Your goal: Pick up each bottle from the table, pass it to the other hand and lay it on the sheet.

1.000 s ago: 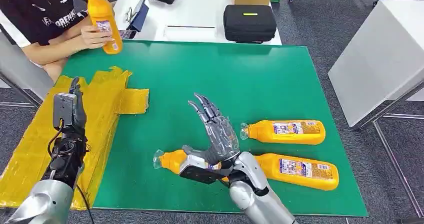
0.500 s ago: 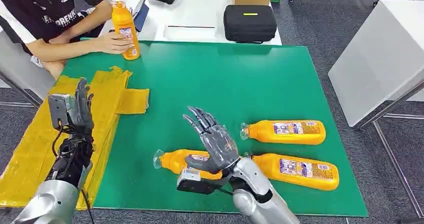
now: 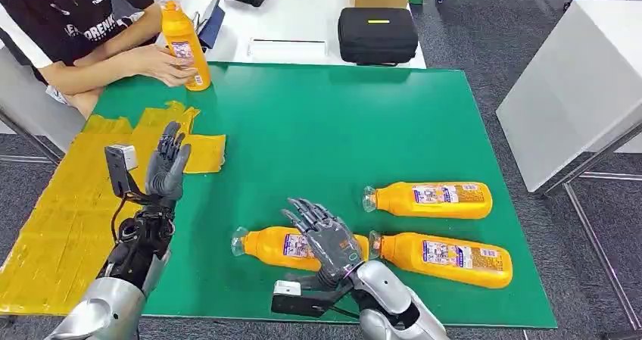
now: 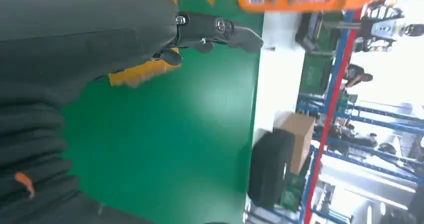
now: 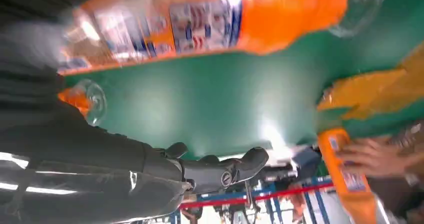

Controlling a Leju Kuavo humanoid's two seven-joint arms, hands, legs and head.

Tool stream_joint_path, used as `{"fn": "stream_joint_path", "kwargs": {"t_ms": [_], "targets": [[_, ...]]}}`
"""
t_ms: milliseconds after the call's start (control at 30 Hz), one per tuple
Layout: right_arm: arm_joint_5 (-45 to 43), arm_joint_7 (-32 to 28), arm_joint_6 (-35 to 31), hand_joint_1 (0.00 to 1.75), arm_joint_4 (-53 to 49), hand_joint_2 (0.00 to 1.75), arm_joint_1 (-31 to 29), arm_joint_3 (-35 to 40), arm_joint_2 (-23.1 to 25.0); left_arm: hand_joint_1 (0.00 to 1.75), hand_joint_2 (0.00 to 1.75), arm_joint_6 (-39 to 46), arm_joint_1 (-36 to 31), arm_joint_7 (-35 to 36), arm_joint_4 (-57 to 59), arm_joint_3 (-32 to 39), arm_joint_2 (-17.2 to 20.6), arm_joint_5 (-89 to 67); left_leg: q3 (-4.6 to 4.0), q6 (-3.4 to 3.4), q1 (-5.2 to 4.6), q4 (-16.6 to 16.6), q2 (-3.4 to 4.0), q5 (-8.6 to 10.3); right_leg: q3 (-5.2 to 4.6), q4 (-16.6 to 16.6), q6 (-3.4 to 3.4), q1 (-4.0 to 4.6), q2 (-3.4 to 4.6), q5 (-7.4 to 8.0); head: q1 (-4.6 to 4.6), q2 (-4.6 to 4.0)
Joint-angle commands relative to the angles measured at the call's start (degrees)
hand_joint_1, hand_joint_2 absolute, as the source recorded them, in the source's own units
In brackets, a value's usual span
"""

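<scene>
1. Three bottles lying on the green table [image 3: 363, 120]; nearest bottle [image 3: 291, 247] just under right hand [image 3: 327, 235], fingers spread, holding nothing.
2. Lower onto the bottle's middle, wrap fully round the body, clear of the neighbouring bottle [image 3: 447, 258].
3. Left hand [image 3: 168, 166] raised beside yellow sheet [image 3: 68, 204], fingers apart, empty: keep ready for the pass.
4. Fourth bottle [image 3: 184, 46] upright under a person's hand [image 3: 163, 61].

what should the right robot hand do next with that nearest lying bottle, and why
Probably close the fingers around the bottle body. The right robot hand lies spread over the nearest lying bottle on the green mat, but no grip shows yet. The left robot hand is raised and open beside the yellow sheet, seemingly ready to receive it.
</scene>
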Motion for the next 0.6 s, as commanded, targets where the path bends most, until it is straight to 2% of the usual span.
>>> {"fn": "stream_joint_path", "kwargs": {"t_ms": [33,300,367,467,567,600], "targets": [[0.4,0.5,1.5,0.0,9.1,1.75,-2.7,1.5,1.3,0.0,1.75,0.1,-2.5,1.5,1.4,-2.7,-1.0,1.7,0.32,0.02,0.03,0.0,-0.06,-0.14,0.34,0.0,-0.29,0.07,-0.06,-0.14,0.0,0.0],[2.6,5.0,-0.5,0.0,11.6,1.75,-1.8,-1.2,1.3,0.0,1.75,0.8,-0.8,1.8,0.7,-3.7,-1.0,2.1,0.49,0.04,0.02,0.0,-0.08,-0.22,0.51,0.0,-0.37,0.08,-0.06,-0.22,0.0,0.0],[2.4,5.0,-0.5,0.0,12.2,1.75,-1.2,-2.0,1.2,0.0,1.75,0.8,-0.3,1.6,0.6,-4.0,-1.1,2.1,0.26,0.03,0.01,-0.1,-0.02,-0.1,0.28,-0.1,-0.21,0.04,-0.03,-0.1,0.02,0.0],[4.0,6.4,-1.3,0.0,14.1,1.75,-1.4,-3.0,1.8,0.0,1.75,1.1,-0.2,1.4,0.7,-4.3,-1.0,2.4,0.39,0.04,0.02,0.0,-0.05,-0.17,0.42,0.0,-0.3,0.06,-0.05,-0.17,0.02,0.0],[6.6,9.5,-1.8,0.0,16.7,1.75,-2.6,-3.3,2.4,0.0,1.75,1.5,0.1,1.7,0.2,-4.3,-0.8,2.8,0.2,0.02,0.02,0.0,0.01,-0.09,0.21,0.0,-0.2,0.05,0.0,-0.08,0.0,0.0],[7.0,9.9,-2.0,0.0,17.1,1.75,-2.9,-3.4,2.5,0.0,1.75,1.7,0.3,1.7,0.0,-4.2,-0.7,2.9,0.49,0.03,0.02,0.0,-0.02,-0.24,0.49,0.0,-0.37,0.07,-0.01,-0.22,0.0,0.0]]}}
